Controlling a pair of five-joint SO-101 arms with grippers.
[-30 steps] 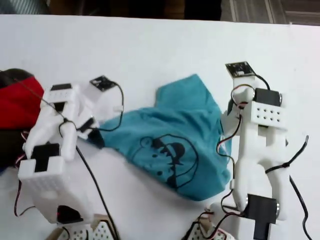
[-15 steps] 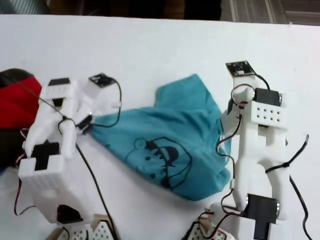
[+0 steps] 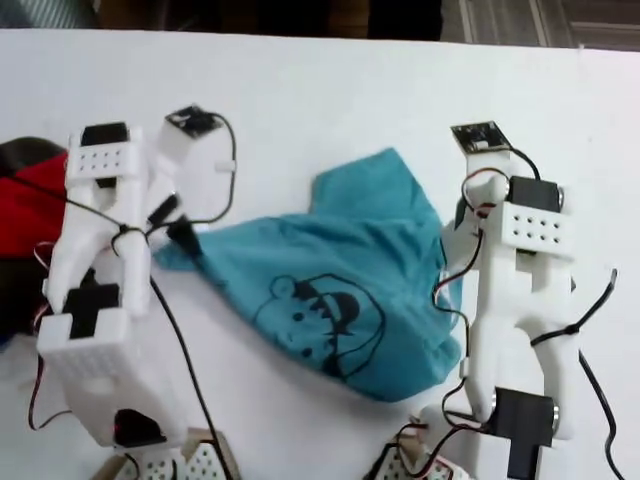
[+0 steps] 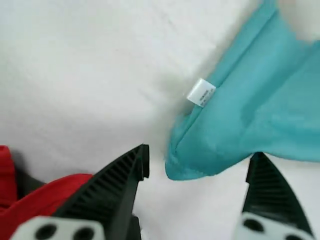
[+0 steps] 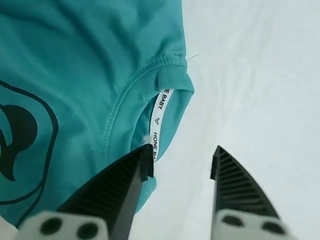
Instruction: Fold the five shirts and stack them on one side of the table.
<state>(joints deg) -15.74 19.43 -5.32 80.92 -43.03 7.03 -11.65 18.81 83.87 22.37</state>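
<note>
A teal shirt (image 3: 340, 290) with a black cartoon print lies crumpled in the middle of the white table (image 3: 300, 90). In the left wrist view, my left gripper (image 4: 200, 155) is open over the shirt's pointed left corner (image 4: 200, 160), which lies between the fingers beside a small white tag (image 4: 201, 93). From above, that gripper (image 3: 178, 232) sits at the shirt's left tip. My right gripper (image 5: 182, 150) is open at the shirt's collar (image 5: 165, 80), one fingertip (image 5: 145, 157) touching the hem by the neck label (image 5: 157, 120). A red shirt (image 3: 40, 200) lies at the far left.
A dark garment (image 3: 15, 290) lies with the red shirt at the table's left edge, under the left arm. Bare table stretches along the far side. Both arm bases and their cables crowd the near edge.
The left arm swung towards the far-left, and the shirt's left corner stretched out to the left with it. The right arm stayed still.
</note>
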